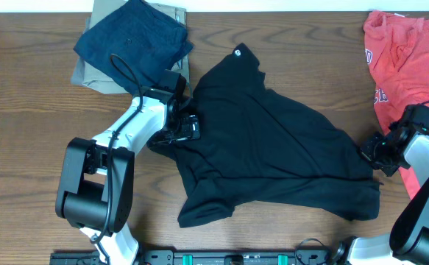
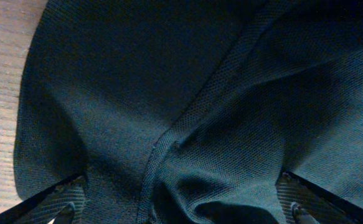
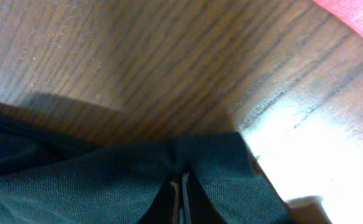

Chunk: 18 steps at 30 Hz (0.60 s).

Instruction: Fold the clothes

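The black T-shirt (image 1: 273,147) lies crumpled across the middle of the table, with its small round white mark (image 1: 238,51) at the far end. My left gripper (image 1: 183,129) is at the shirt's left edge. In the left wrist view its fingers (image 2: 181,208) are spread wide, with a bunched fold of the black mesh fabric (image 2: 187,106) between them. My right gripper (image 1: 372,152) is at the shirt's right edge. In the right wrist view its fingers (image 3: 181,186) are pressed together on the shirt's edge (image 3: 75,174).
A navy folded garment (image 1: 133,40) lies on a khaki one (image 1: 89,73) at the back left, close to my left arm. A red shirt (image 1: 413,59) lies at the back right, also seen in the right wrist view (image 3: 355,12). Wood table (image 1: 23,110) all round.
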Motion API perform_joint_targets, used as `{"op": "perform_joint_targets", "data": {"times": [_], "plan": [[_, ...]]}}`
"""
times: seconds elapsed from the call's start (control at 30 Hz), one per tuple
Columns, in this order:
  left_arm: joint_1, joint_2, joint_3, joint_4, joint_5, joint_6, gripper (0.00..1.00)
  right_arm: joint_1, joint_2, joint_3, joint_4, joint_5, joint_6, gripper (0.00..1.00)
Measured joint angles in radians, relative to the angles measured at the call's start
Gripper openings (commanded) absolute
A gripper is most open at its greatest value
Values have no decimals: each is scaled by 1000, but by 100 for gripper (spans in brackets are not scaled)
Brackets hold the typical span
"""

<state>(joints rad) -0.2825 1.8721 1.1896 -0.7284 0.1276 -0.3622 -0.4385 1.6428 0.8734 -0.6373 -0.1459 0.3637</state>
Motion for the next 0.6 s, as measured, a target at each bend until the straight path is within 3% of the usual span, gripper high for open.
{"op": "perform_joint_targets", "data": {"times": [0.3,0.6], "plan": [[0,0,0,0,0,0,98,10,0,14,72,-20,3,1],[0,0,0,5,0,0,98,10,3,287,63,-41,21,1]]}}
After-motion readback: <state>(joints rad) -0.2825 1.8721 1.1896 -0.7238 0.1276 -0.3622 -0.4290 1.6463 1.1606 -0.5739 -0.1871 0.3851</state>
